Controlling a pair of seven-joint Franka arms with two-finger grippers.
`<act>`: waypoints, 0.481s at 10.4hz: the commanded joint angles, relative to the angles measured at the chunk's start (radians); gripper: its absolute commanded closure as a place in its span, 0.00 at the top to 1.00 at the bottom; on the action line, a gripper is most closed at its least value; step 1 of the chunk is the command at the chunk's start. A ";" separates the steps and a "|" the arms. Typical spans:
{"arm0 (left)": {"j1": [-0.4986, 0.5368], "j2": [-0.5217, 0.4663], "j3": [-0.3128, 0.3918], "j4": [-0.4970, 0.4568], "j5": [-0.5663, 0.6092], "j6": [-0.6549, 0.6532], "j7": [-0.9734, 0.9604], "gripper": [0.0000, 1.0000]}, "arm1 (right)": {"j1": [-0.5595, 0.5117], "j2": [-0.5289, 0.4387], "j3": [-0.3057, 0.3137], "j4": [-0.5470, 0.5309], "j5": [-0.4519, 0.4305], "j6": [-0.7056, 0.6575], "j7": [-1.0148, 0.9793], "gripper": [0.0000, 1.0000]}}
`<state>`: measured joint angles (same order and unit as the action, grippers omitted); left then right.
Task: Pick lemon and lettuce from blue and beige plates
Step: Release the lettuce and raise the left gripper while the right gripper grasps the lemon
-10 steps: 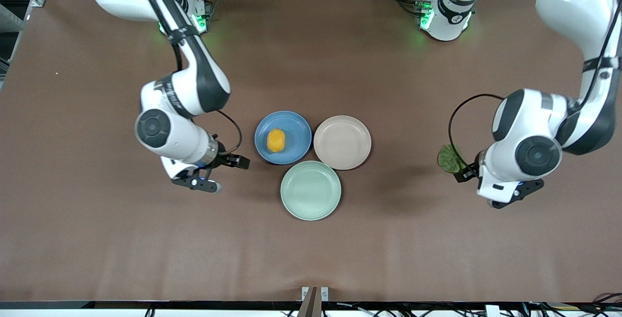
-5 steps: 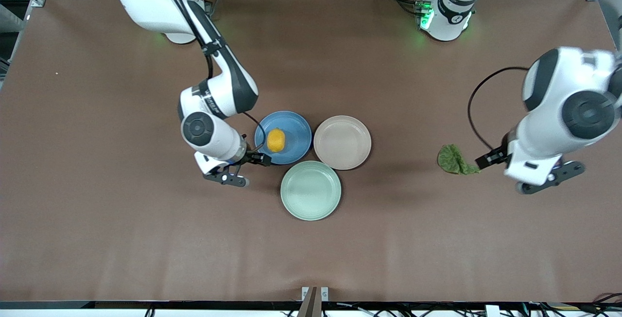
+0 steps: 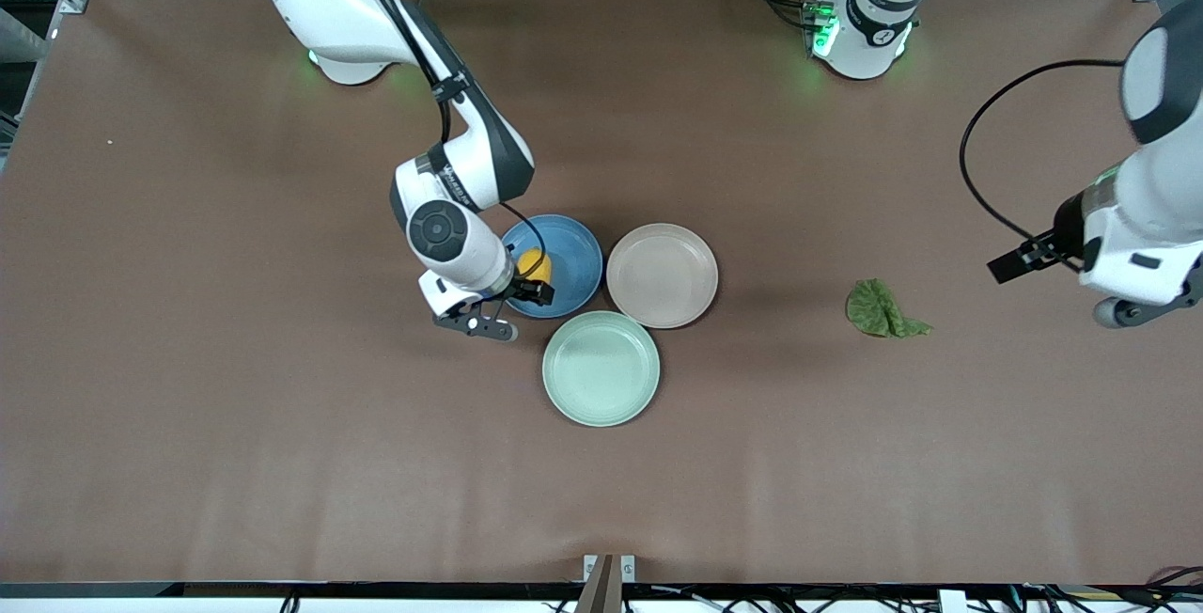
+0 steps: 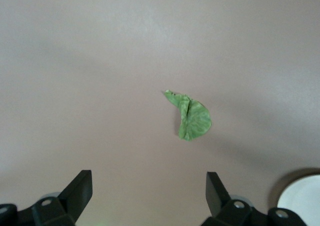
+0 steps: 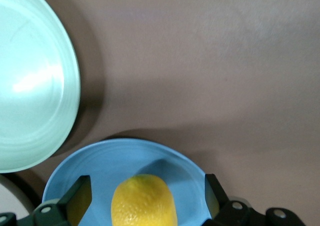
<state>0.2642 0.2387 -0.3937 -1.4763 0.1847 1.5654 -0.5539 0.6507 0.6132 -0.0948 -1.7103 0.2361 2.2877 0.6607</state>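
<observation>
The yellow lemon (image 3: 536,262) lies on the blue plate (image 3: 573,256). My right gripper (image 3: 507,309) hangs open over that plate. In the right wrist view the lemon (image 5: 144,202) sits between its fingers (image 5: 80,196), which are apart from it, on the blue plate (image 5: 100,161). The beige plate (image 3: 662,275) beside it holds nothing. The green lettuce leaf (image 3: 879,309) lies on the bare table toward the left arm's end. My left gripper (image 3: 1062,289) is open and empty, raised, off to the side of the leaf. The left wrist view shows the leaf (image 4: 192,118) ahead of the open gripper (image 4: 148,191).
A pale green plate (image 3: 601,369) holding nothing touches the blue and beige plates, nearer the front camera, and shows in the right wrist view (image 5: 30,86). A pale plate's rim (image 4: 302,201) shows at the corner of the left wrist view. The brown table is bare around them.
My right gripper has moved from just beside the blue plate to over it and the lemon. My left gripper has drawn away from the lettuce, which stays on the table.
</observation>
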 commanded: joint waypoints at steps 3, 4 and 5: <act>0.056 -0.076 -0.004 -0.030 -0.073 -0.011 0.087 1.00 | 0.063 -0.001 -0.008 -0.022 0.020 0.016 0.054 1.00; 0.056 -0.088 -0.004 -0.027 -0.092 -0.010 0.095 1.00 | 0.070 0.003 -0.008 -0.034 0.020 0.018 0.057 1.00; 0.055 -0.101 -0.004 -0.025 -0.100 -0.010 0.097 1.00 | 0.078 0.002 -0.008 -0.051 0.019 0.039 0.057 1.00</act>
<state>0.3131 0.1844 -0.3963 -1.4778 0.1167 1.5604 -0.4877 0.7119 0.6153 -0.0948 -1.7320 0.2362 2.2939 0.7048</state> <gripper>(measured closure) 0.000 0.000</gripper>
